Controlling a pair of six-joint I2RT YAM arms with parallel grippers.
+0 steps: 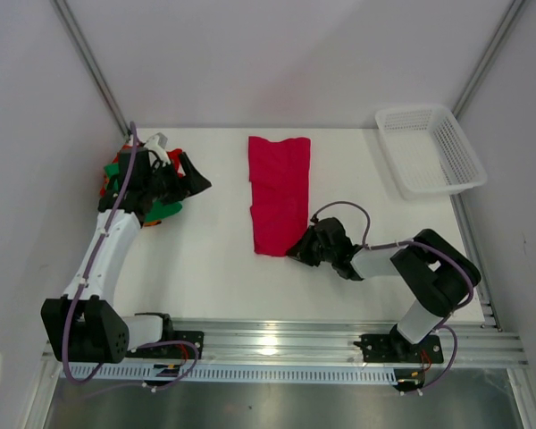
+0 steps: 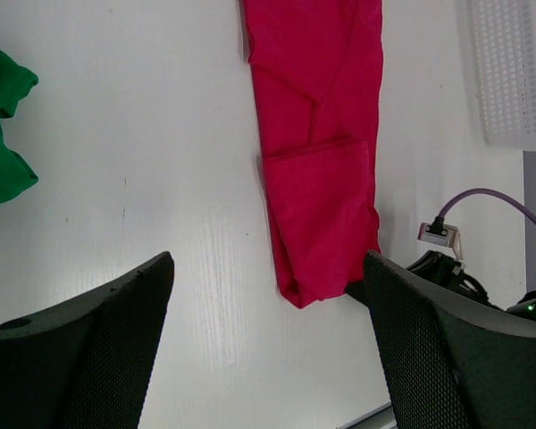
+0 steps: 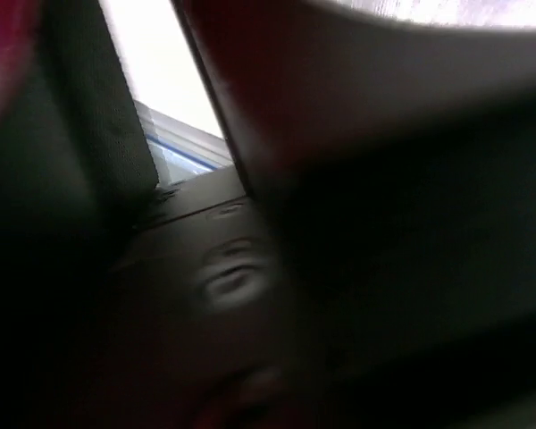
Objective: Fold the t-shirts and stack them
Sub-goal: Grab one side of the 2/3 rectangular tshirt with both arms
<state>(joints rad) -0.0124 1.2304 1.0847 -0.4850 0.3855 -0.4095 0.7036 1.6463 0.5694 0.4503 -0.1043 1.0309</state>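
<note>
Centrally, a crimson t-shirt (image 1: 279, 192) is laid on the white desk (image 1: 214, 259), and the right claw (image 1: 300, 248) is set at its near right corner.
The shirt is folded into a long strip that runs from the far side toward the near side. Whether the right claw is clenched on the cloth cannot be told, since its own view is dark and blurred. The left claw (image 1: 199, 172) is held released, fingers wide apart, at the far left, just beside a heap of t-shirts (image 1: 165, 213) in green and red. A white mesh basket (image 1: 429, 152) is placed at the far right corner.
</note>
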